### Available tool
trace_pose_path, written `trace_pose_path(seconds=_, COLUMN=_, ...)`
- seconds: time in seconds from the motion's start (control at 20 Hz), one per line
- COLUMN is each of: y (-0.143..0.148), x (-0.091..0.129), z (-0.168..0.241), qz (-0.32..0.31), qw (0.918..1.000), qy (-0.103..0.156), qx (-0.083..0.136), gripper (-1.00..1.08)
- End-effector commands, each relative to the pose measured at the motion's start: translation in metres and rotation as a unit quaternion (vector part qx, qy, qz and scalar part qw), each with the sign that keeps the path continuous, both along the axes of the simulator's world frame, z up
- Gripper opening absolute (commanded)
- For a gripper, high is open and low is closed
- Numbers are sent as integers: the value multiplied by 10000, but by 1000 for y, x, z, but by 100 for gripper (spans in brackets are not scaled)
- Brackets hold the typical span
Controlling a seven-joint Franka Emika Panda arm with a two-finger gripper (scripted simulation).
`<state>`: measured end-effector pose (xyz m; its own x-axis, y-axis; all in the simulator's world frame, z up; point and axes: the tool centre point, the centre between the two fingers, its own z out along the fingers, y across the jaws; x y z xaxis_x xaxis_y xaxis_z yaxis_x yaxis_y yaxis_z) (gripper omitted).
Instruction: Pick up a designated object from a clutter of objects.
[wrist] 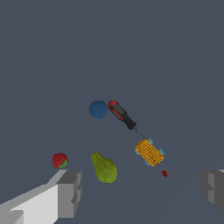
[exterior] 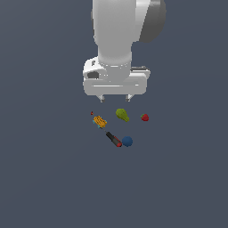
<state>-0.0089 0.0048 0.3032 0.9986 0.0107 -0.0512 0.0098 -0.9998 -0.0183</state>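
The red strawberry (exterior: 144, 117) with a bit of green top lies on the grey floor at the exterior view's right of the clutter; it also shows in the wrist view (wrist: 60, 160). My gripper (exterior: 116, 98) hangs open and empty above the clutter, behind the green pear (exterior: 122, 115). In the wrist view the gripper (wrist: 142, 190) has its jaws wide apart, and one grey finger (wrist: 69, 192) stands close beside the strawberry without touching it.
The green pear (wrist: 104, 168), a blue ball (exterior: 127, 141) (wrist: 98, 109), a black red-tipped stick (exterior: 113, 139) (wrist: 122, 114), an orange-yellow block (exterior: 99, 121) (wrist: 149, 152) and a tiny red speck (exterior: 91, 113) (wrist: 165, 173) lie nearby on the floor.
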Motion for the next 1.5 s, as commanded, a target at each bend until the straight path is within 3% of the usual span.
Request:
trace_pose_path(seconds=0.0, y=0, x=0, z=0, qz=0, qw=10000, qy=0, qx=0, gripper=100)
trace_pose_path(seconds=0.4, y=23, x=4, z=6, qz=409, qw=9991, qy=-72, qx=-103, gripper=100)
trace_pose_path(seconds=0.8, y=28, x=4, z=-1, qz=441, qw=9989, qy=-78, qx=-116, gripper=100)
trace_pose_path(seconds=1.45, y=76, x=-10, z=-73, qz=782, qw=9966, qy=-135, qx=-203, gripper=100)
